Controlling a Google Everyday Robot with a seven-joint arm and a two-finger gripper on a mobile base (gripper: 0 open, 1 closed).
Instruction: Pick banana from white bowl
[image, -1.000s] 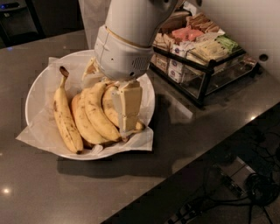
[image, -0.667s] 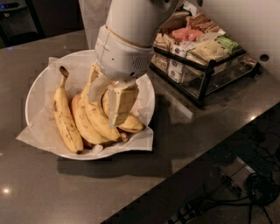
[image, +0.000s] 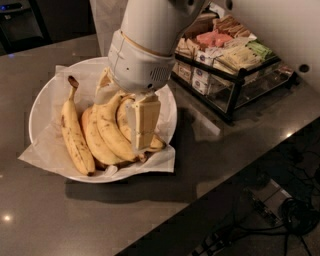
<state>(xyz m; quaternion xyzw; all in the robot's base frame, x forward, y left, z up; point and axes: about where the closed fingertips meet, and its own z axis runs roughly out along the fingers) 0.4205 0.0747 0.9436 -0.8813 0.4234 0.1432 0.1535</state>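
The white bowl (image: 40, 102), lined with crumpled white paper, stands on the dark counter and holds several yellow bananas. A long slim banana (image: 75, 137) lies at the left and others lie in the middle. The short curved banana (image: 125, 119) lies at the right, partly hidden behind one finger, with its end showing near the paper's edge. My gripper (image: 124, 105) reaches down into the bowl. One cream finger (image: 145, 122) stands in front of the curved banana and the other finger (image: 103, 86) left of the banana tops. The jaws stand apart.
A black wire rack (image: 235, 92) with snack packets stands close to the right of the bowl. The counter's front edge runs diagonally at the lower right, with cables (image: 287, 215) on the floor beyond. The arm's white wrist housing (image: 142, 60) hangs over the bowl's back half.
The gripper has hardly shifted within the bowl. The bananas have barely moved.
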